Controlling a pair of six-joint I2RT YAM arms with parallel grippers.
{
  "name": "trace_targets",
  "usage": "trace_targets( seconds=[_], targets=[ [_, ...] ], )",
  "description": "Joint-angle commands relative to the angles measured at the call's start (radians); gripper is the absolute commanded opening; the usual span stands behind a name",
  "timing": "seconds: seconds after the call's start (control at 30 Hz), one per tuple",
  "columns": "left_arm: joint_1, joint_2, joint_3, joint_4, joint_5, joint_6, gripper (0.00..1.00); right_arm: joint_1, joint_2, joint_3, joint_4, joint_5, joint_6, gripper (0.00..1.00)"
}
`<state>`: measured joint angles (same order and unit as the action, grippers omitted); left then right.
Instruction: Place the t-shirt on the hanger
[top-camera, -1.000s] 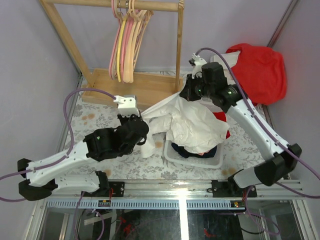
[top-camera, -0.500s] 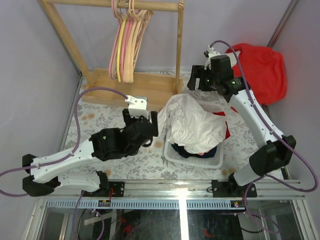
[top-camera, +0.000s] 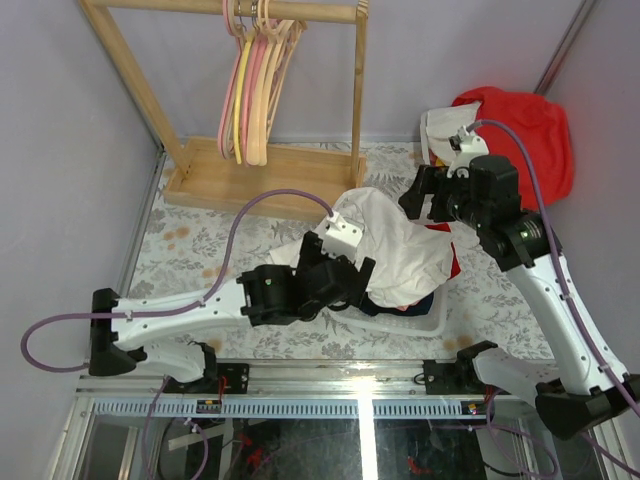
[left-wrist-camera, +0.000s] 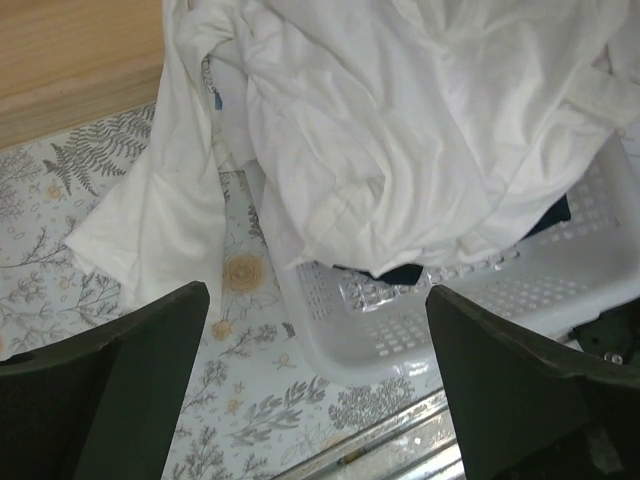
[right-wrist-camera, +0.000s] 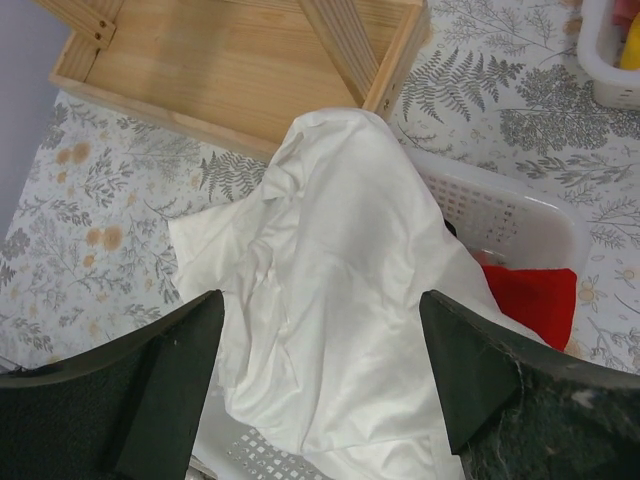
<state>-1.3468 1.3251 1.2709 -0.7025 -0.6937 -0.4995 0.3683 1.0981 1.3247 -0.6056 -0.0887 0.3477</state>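
The white t-shirt (top-camera: 395, 245) lies heaped over a white plastic laundry basket (top-camera: 400, 322), with one flap spilling off the basket's left side onto the floral table (top-camera: 190, 250). The left tool (top-camera: 345, 280) hovers over that flap and the right tool (top-camera: 425, 195) above the heap. Both have their jaws wide apart and grip nothing. The peach-beige hanger (top-camera: 275, 80) hangs on the wooden rack (top-camera: 355, 90).

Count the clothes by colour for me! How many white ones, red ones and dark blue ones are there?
White: 2, the t-shirt draped over the basket and a cloth in the other bin by the big red garment
Red: 2, the big red garment and a red piece in the basket
Dark blue: 1, a dark piece under the t-shirt
Total: 5
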Motion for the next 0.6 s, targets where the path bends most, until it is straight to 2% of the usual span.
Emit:
trace_targets(
  seconds=[0.0,0.17,0.27,0.3,0.33,0.4,0.43,0.57],
  targets=[
    [0.08,0.065,0.009,0.163,0.121,0.064,0.91,0.006,-0.052,-0.027,-0.03,0.031,0.0,0.87],
    [0.165,0.144,0.005,0.277,0.228,0.085,0.91,0.005,-0.08,-0.052,-0.031,0.01,0.007,0.87],
    [0.198,0.193,0.017,0.281,0.256,0.076,0.87,0.006,-0.088,-0.061,-0.028,0.002,0.01,0.87],
    [0.204,0.204,0.023,0.271,0.246,0.071,0.81,0.005,-0.09,-0.067,-0.025,0.0,0.008,0.87],
    [0.211,0.211,0.028,0.252,0.237,0.064,0.72,0.005,-0.092,-0.072,-0.022,-0.001,0.009,0.87],
    [0.221,0.202,0.036,0.24,0.223,0.052,0.44,0.005,-0.097,-0.093,-0.011,-0.011,0.009,0.87],
    [0.225,0.193,0.031,0.243,0.221,0.049,0.33,0.005,-0.098,-0.106,-0.002,-0.013,0.011,0.87],
    [0.265,0.175,0.041,0.233,0.252,0.051,0.01,0.006,-0.108,-0.149,0.027,-0.033,0.019,0.86]
  ],
)
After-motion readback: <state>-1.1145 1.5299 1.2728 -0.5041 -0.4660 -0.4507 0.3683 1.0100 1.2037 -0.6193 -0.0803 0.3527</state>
